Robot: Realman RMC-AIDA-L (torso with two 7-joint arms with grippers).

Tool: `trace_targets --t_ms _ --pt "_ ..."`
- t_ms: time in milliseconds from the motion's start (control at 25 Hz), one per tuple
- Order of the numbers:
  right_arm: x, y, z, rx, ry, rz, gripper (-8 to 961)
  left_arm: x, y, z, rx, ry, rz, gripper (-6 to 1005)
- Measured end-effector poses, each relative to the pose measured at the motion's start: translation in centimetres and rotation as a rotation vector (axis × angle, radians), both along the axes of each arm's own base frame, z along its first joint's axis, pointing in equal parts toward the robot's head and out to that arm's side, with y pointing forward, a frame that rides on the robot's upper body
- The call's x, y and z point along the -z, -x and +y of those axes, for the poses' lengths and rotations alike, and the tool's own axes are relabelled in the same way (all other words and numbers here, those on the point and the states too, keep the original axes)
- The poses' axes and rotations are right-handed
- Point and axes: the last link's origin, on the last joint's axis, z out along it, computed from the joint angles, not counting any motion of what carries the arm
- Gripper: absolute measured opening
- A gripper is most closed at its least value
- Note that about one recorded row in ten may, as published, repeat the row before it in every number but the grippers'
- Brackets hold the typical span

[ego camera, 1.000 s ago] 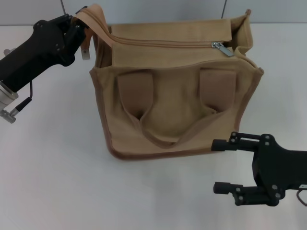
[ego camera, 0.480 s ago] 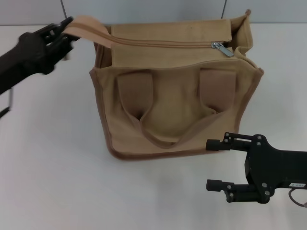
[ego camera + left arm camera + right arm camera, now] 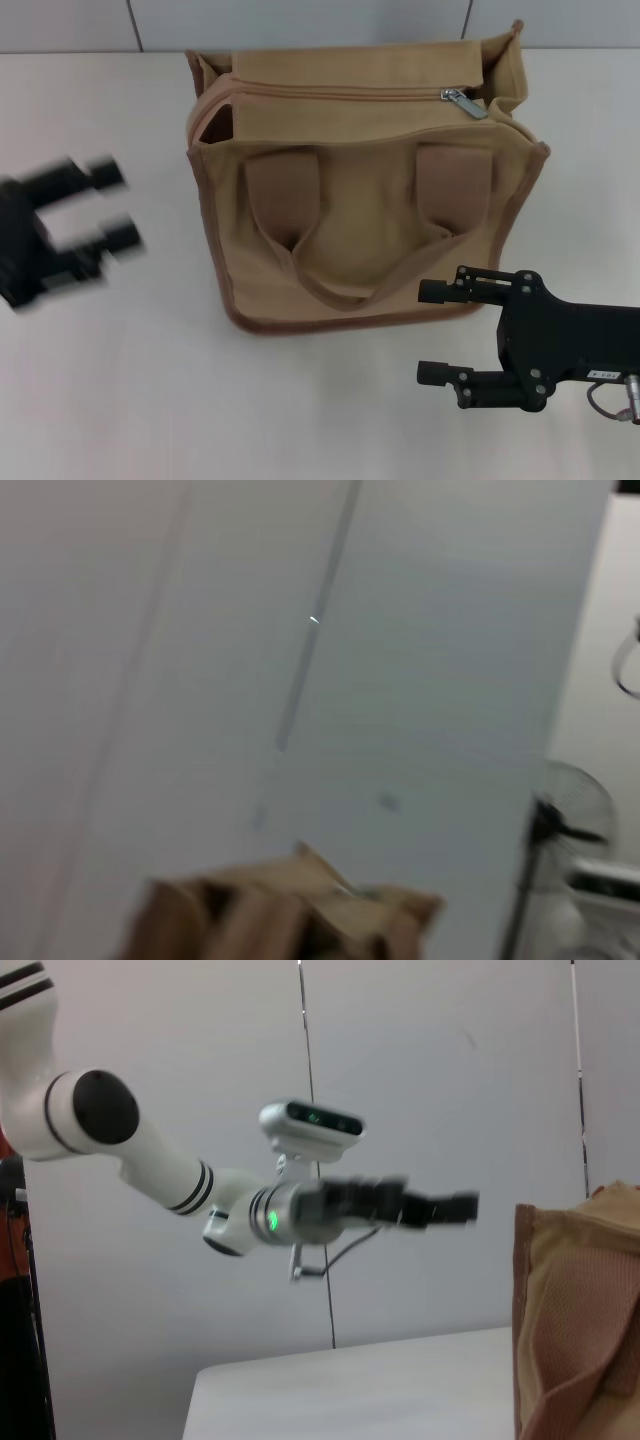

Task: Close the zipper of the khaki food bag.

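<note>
The khaki food bag (image 3: 365,200) stands upright in the middle of the table, handles lying flat on its front. The zipper (image 3: 340,92) runs along its top, with the silver pull tab (image 3: 466,101) at the right end. A small dark gap shows at the bag's left top corner. My left gripper (image 3: 113,205) is open, empty and blurred by motion, left of the bag and apart from it. My right gripper (image 3: 431,332) is open and empty, just in front of the bag's lower right corner. The bag also shows in the left wrist view (image 3: 290,915) and the right wrist view (image 3: 580,1310).
The white table (image 3: 130,380) stretches to the left and in front of the bag. A grey panelled wall (image 3: 300,20) stands behind it. The right wrist view shows my left arm (image 3: 300,1210) held in the air beyond the bag.
My left gripper has let go of the bag's left end flap and swung down and left, away from the bag. The flap has dropped back. My right gripper has crept left toward the bag.
</note>
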Motion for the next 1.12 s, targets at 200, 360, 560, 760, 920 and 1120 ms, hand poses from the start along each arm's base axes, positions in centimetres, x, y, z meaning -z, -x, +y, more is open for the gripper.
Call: trace_targets --t_ms 200,360,560,760,920,1120 --pt "0.5 0.1 0.0 0.012 0.014 0.004 744 4.0 -1.0 -1.6 0.145 0.067 0.055 728" --pt "0.7 0.0 -0.1 0.02 0.021 0.001 744 7.0 -1.4 -2.5 0.203 0.107 0.103 834" --pt "1.0 0.0 -0.1 0.019 0.032 -0.013 743 8.0 -1.5 -2.6 0.214 0.105 0.127 834" --pt "1.4 -0.1 -0.4 0.013 0.055 -0.029 745 8.1 -1.6 -2.5 0.221 0.106 0.127 834" --pt "1.6 -0.1 -0.5 0.008 0.065 -0.039 744 8.2 -1.6 -2.4 0.218 0.104 0.131 834" --pt "1.6 -0.1 -0.5 0.007 0.066 -0.04 743 8.2 -1.6 -2.5 0.217 0.105 0.131 834"
